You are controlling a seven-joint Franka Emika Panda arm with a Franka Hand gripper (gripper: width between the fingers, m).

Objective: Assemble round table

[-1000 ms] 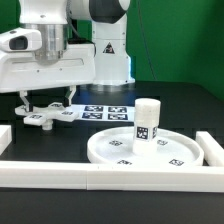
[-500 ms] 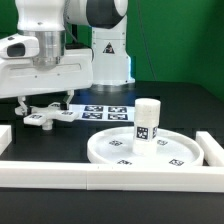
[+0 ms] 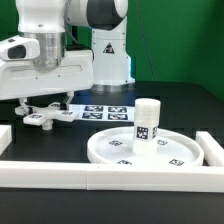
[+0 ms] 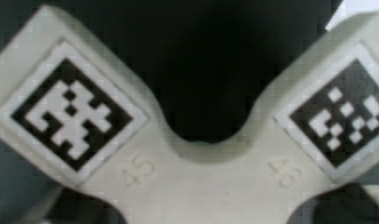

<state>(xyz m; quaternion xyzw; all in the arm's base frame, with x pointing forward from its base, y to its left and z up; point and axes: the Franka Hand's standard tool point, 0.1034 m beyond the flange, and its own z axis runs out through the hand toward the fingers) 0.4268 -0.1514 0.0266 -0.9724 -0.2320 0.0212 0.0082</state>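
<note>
The flat cross-shaped piece [image 3: 45,115] lies on the black table at the exterior view's left. It fills the wrist view [image 4: 195,175], showing two arms with tags. My gripper [image 3: 45,105] is low over it, with one black finger on each side and apparently apart from it. The fingers stand wide open. The large rimmed round disc [image 3: 100,150] lies at the front right. The short thick post [image 3: 148,120] stands upright on it.
The marker board [image 3: 105,111] lies flat between the cross-shaped piece and the disc. White border rails run along the front [image 3: 110,178], the right [image 3: 212,150] and the left [image 3: 5,135]. The robot base [image 3: 110,50] stands behind.
The gripper has come down slightly over the cross-shaped piece. The disc and post have not moved.
</note>
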